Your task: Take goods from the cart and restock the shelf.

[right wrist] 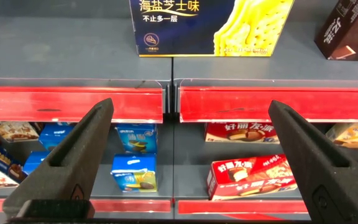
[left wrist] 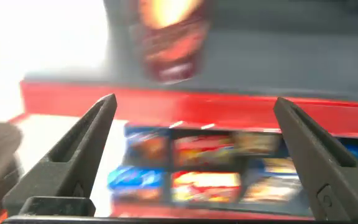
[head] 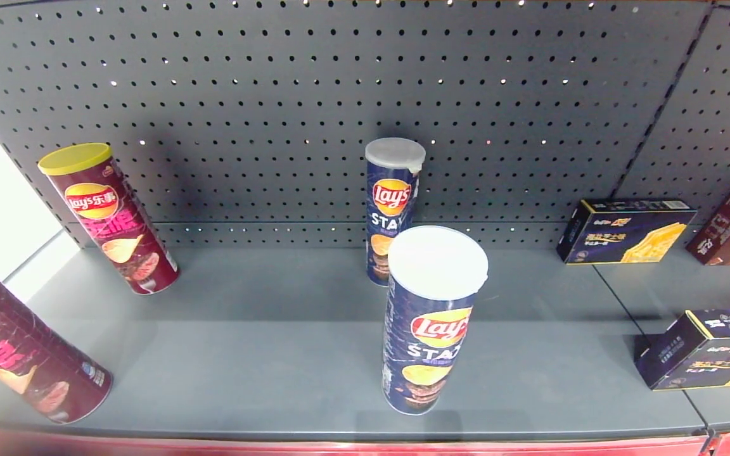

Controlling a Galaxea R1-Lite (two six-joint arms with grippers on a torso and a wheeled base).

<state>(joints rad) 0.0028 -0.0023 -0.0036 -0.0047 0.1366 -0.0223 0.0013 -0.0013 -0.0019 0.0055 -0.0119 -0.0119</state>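
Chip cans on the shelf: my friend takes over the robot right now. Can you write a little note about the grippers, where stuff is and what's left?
Left gripper: open, empty, facing the shelf's red front edge.
Right gripper: open, empty, facing that edge too.
On the grey metal shelf: two dark blue chip cans with white lids, one in front, one behind; two maroon chip cans with yellow lids at the left, the nearer one at the edge. Dark blue flat boxes lie on the right.
Done: four cans stand shelved.
Left: bare shelf between the cans; likely next, fetch more goods.
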